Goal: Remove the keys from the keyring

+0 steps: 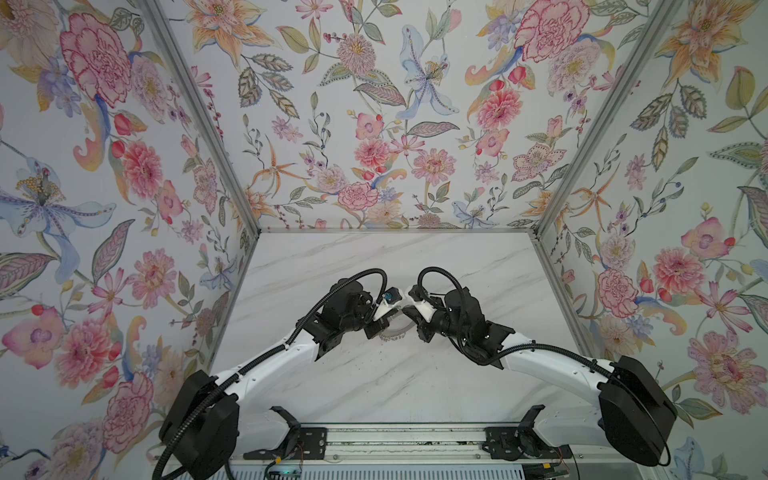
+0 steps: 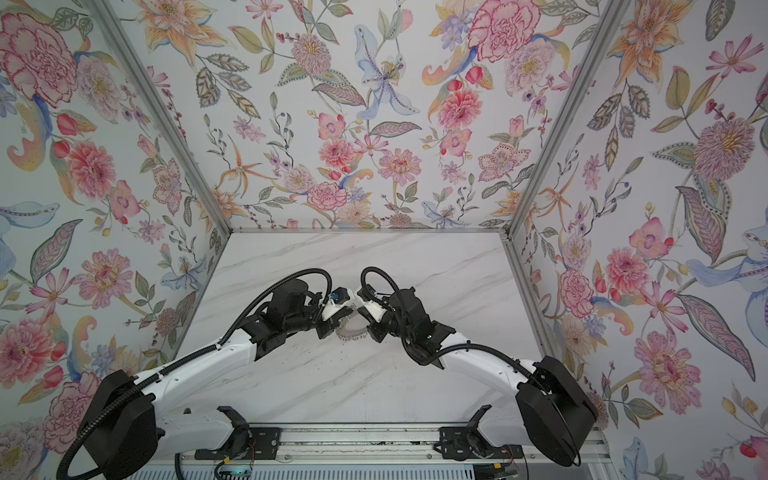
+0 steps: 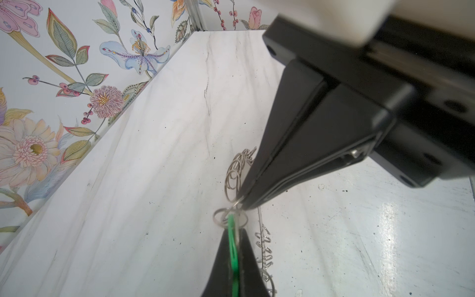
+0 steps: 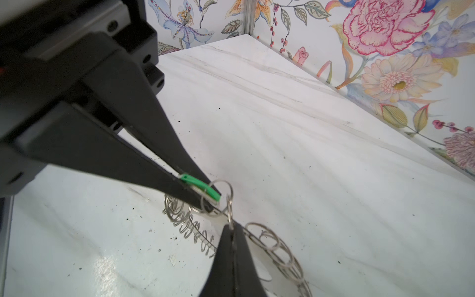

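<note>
The keyring (image 4: 280,254), a flat grey disc fringed with small wire loops, hangs above the marble table; both top views show only its near rim (image 1: 395,332) (image 2: 352,332) between the two wrists. My left gripper (image 3: 235,228) is shut on a key with a bright green tag (image 3: 232,241), which is threaded through a small wire loop (image 4: 217,195). The right wrist view shows the same green tag (image 4: 203,185) between the left gripper's (image 4: 213,200) black fingers. My right gripper (image 4: 231,227) is shut on a neighbouring wire loop (image 4: 229,208) of the keyring, tip to tip with the left one.
The white marble table (image 1: 374,257) is dotted with dark specks. Floral walls enclose it on three sides, with metal corner posts (image 1: 199,116). Both arm bases sit on a metal rail (image 1: 407,440) along the front edge.
</note>
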Available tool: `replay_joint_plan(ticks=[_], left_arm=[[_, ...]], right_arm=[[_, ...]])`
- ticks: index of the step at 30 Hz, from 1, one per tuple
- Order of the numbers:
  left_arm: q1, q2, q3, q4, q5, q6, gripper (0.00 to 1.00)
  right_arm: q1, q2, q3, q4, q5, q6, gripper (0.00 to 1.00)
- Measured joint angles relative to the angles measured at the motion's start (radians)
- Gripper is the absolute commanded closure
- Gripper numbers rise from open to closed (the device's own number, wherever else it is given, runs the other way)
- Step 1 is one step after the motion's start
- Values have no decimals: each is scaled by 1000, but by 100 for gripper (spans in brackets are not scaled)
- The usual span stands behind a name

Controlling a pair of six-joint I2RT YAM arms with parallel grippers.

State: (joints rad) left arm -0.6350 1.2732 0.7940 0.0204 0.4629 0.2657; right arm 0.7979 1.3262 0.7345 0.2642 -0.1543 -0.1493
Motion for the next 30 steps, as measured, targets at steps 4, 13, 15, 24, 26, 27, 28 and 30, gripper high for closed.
replay_joint_plan(ticks=[4, 13, 15, 24, 26, 27, 28, 30], left_arm=[[0, 0, 0, -2, -4, 8, 99], [0, 0, 0, -9, -25, 10, 99], [2, 0, -5, 1, -24, 10, 99], [19, 30, -13, 32, 17, 4, 100], [21, 30, -20, 43, 29, -2, 100], [22, 30, -22, 49, 31, -4, 100], [23, 30, -23, 52, 32, -5, 100], [24, 31, -23, 57, 35, -7, 100]], right_arm=[[26, -25, -23, 18, 82, -12, 100], [63, -51, -56, 63, 185, -50, 100], [65, -51, -56, 67, 194, -53, 100], [67, -51, -63, 69, 230, -64, 100], [69, -51, -63, 70, 239, -64, 100], [72, -51, -63, 70, 245, -64, 100], [72, -51, -64, 70, 249, -64, 100], [73, -51, -64, 75, 257, -64, 100]])
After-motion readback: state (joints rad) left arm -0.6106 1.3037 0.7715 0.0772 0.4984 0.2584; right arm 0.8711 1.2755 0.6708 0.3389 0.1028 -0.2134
